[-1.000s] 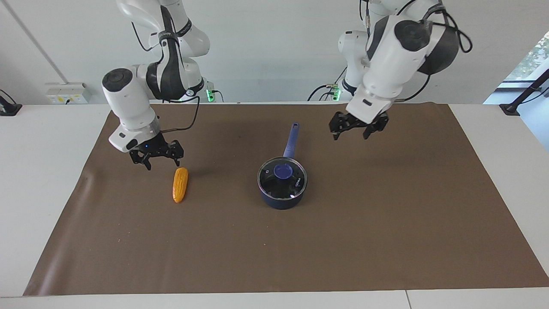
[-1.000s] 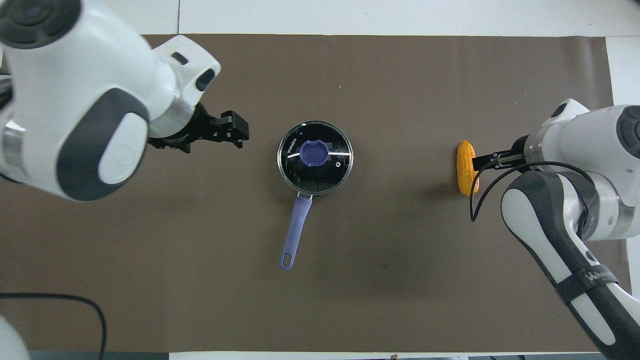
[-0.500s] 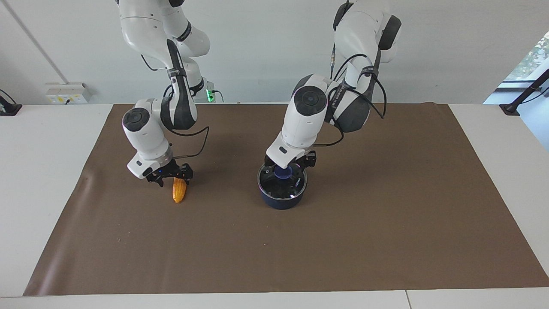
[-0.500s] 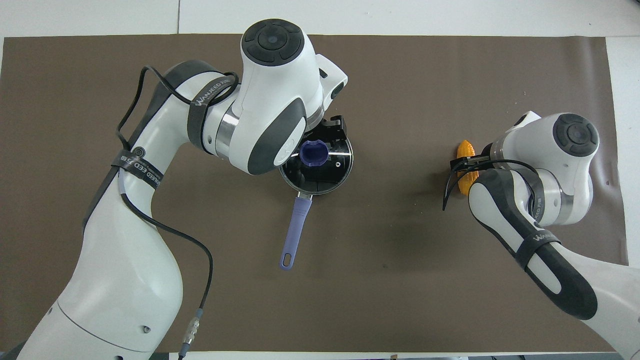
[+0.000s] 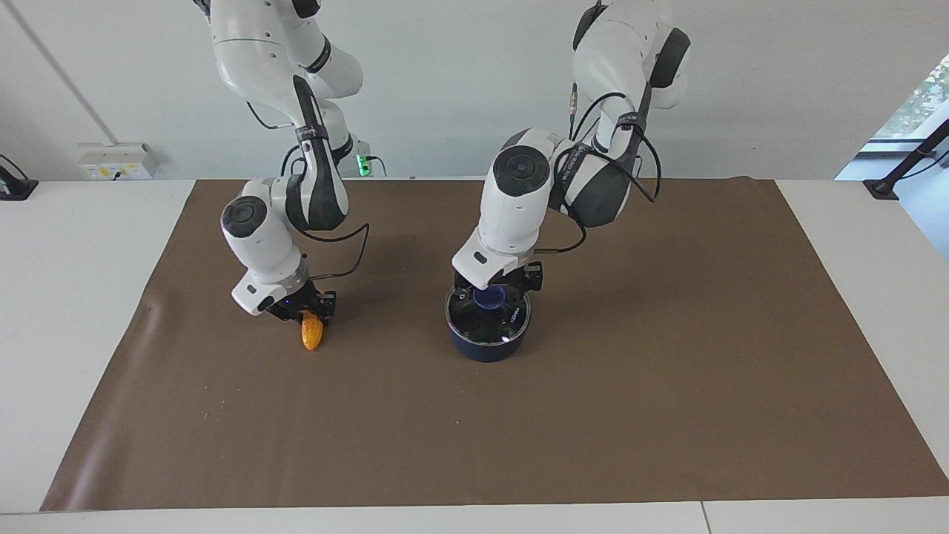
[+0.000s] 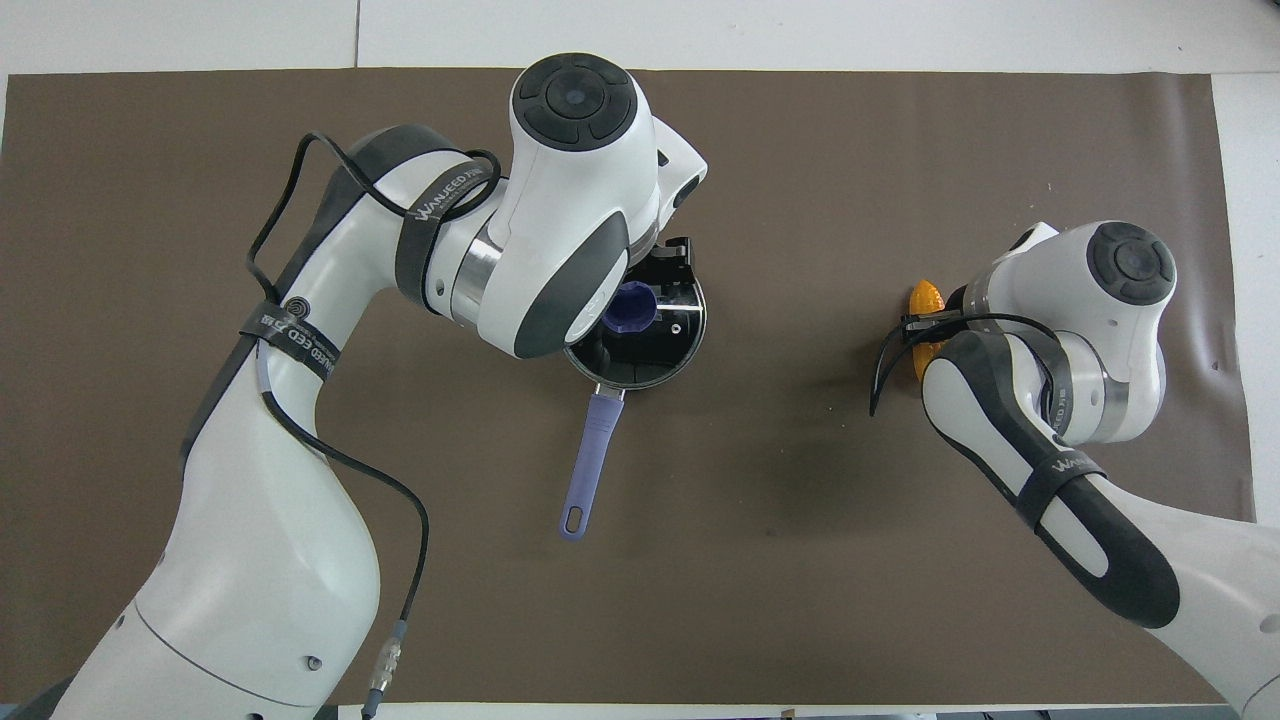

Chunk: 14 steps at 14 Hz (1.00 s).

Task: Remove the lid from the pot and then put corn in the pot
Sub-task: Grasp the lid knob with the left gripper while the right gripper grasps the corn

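- The lid [image 5: 488, 311] sits on the pot [image 5: 485, 345], mid-table.
- The pot's handle [image 6: 590, 465] points toward the robots.
- The corn [image 5: 312, 334] lies well apart, toward the right arm's end.

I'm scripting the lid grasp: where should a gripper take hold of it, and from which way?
Grip the blue knob at the centre of the lid, coming straight down. The glass disc lies flat on the pot, so its rim gives no hold.

Bright, even light; soft shadows under arms; small glare spots on lid [image 5: 488, 315]; frames sharp.
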Available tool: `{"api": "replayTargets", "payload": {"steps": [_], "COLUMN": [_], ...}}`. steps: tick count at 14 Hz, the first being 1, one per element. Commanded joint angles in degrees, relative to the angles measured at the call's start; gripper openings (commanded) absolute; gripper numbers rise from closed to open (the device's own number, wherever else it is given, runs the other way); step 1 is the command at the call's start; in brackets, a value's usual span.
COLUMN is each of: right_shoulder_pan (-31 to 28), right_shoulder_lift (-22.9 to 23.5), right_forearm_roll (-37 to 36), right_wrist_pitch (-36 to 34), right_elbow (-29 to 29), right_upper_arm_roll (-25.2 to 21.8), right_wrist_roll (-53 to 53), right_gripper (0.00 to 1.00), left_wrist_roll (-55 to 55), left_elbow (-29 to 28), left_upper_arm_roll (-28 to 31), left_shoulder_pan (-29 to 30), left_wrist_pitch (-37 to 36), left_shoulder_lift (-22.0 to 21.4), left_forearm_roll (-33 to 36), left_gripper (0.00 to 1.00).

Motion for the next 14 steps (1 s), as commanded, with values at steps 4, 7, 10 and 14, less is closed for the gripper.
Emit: {"api": "replayTargets", "payload": {"steps": [4, 7, 10, 14], "right_shoulder_pan": [1.76, 2.38, 4.39, 4.4], "right_shoulder_lift": [0.92, 1.8, 2.33, 2.94], "right_forearm_roll": [0.82, 0.82, 0.65, 0.03], "right_wrist_pitch": [-17.62, -17.56, -16.85, -16.24], "right_elbow": [13.93, 14.31, 14.39, 14.3], "right_upper_arm_roll": [0.59, 0.59, 0.59, 0.59], "right_wrist_roll": [1.36, 1.54, 4.34, 4.53], "right_gripper": [0.0, 0.0, 0.0, 0.0], "left_wrist_roll": [0.34, 0.34, 0.25, 0.08], "left_elbow": [-4.56, -4.84, -4.92, -5.01], "left_upper_arm_roll": [0.65, 0.65, 0.65, 0.65], "left_shoulder_pan": [-1.4, -1.41, -1.41, -1.49], "left_wrist_pitch": [3.75, 3.67, 3.49, 3.49], "left_shoulder_lift": [-0.65, -0.83, -1.01, -1.01], "left_forearm_roll": [1.33, 1.16, 0.89, 0.63], "left_gripper": [1.0, 1.0, 1.0, 0.95]}}
